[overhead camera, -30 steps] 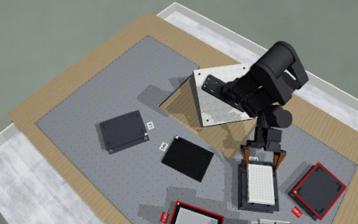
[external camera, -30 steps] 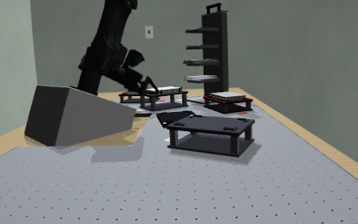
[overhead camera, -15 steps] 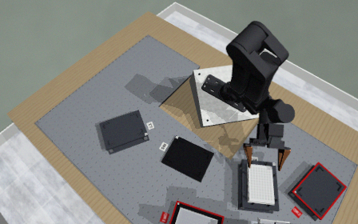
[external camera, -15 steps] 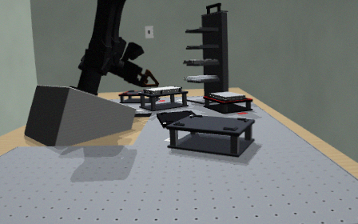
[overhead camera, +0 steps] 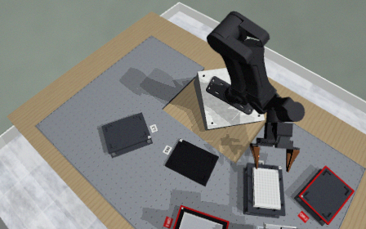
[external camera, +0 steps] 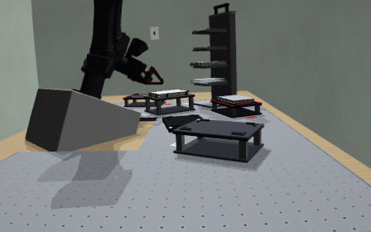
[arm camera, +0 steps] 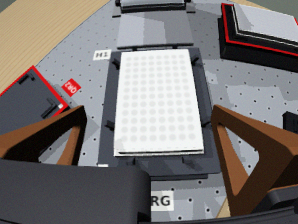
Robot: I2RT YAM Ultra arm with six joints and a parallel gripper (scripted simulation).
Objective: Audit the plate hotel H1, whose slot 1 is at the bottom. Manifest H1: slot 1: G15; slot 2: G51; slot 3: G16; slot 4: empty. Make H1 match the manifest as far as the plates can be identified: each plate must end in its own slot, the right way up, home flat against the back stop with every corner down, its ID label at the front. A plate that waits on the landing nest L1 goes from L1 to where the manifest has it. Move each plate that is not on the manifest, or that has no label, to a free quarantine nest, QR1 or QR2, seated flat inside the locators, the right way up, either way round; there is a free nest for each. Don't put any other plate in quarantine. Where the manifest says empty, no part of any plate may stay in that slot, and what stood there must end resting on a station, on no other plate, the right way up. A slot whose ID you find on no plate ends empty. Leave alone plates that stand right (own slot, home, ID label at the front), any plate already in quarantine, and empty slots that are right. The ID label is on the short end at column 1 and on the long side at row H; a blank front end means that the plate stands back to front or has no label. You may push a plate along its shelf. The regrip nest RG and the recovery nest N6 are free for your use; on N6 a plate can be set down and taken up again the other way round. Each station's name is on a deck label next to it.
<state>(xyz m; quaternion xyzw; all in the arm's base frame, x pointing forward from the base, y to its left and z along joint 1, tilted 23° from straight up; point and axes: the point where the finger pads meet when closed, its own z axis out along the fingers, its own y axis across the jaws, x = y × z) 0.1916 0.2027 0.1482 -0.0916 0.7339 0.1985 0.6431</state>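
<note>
Gripper (arm camera: pixel 143 139): brown fingers (overhead camera: pixel 256 155) spread fully apart, nothing between them, raised above the near end of the white well plate (arm camera: pixel 158 102). Plate: lies flat on the dark RG nest (overhead camera: pixel 248 192), its deck label (arm camera: pixel 161 200) just below in the wrist view; whether it carries an ID label cannot be told. Beyond it in the wrist view, the hotel (external camera: pixel 227 50), a dark tower with four shelves; in the exterior view the two lower shelves hold plates, the two upper look bare. To one side, a red-rimmed nest (overhead camera: pixel 325 193) with nothing on it; to the other, a second red-rimmed nest (external camera: pixel 236 104) bearing a plate. Further out, two dark nests: one raised on legs (external camera: pixel 219 136), one black and flat (overhead camera: pixel 192 161), each with a small white label nearby. Arm (overhead camera: pixel 245 57): black, mounted on a pale base plate (overhead camera: pixel 206 98). Surface: grey perforated board (external camera: pixel 207 195) dotted with holes, laid over a wooden top (overhead camera: pixel 53 94) showing at the edges and in a cut-out by the base. Room: grey-green walls (external camera: pixel 310 50), a small white switch plate (external camera: pixel 154 32) on the far wall.
</note>
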